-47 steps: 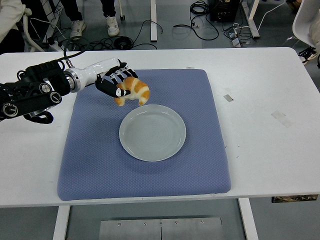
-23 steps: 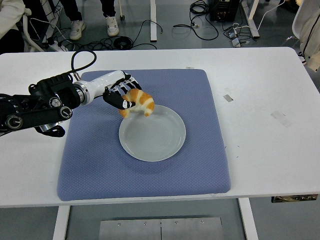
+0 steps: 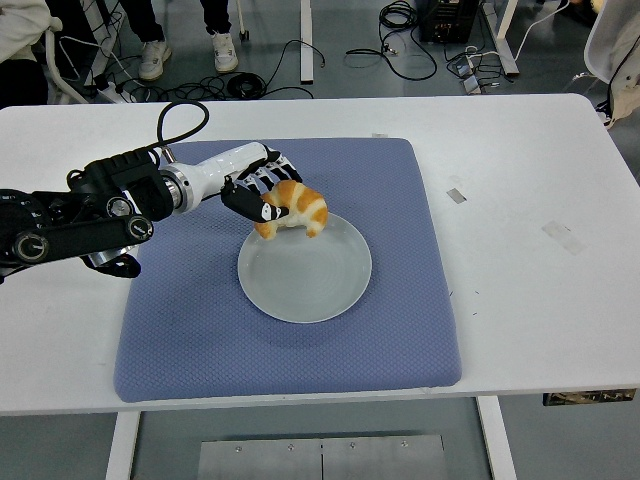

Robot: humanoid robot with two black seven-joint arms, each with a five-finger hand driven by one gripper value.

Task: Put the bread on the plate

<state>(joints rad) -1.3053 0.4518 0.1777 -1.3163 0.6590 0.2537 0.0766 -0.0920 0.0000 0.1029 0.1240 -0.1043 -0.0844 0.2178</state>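
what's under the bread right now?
The bread, gripped by the left hand, hangs over the far rim of the plate, which sits on the blue mat. The rim directly beneath is covered; contact can't be judged.

Left hand (image 3: 262, 192), fingers curled closed

The round pale grey plate (image 3: 305, 270) lay bare across its middle and near side, open to approach from the front and right. Only its far-left rim was crowded, where the left robot hand (image 3: 258, 187) held the golden-brown croissant-shaped bread (image 3: 292, 208) over it. The blue quilted mat (image 3: 290, 340) and white tabletop (image 3: 540, 200) around it carried no obstacles.
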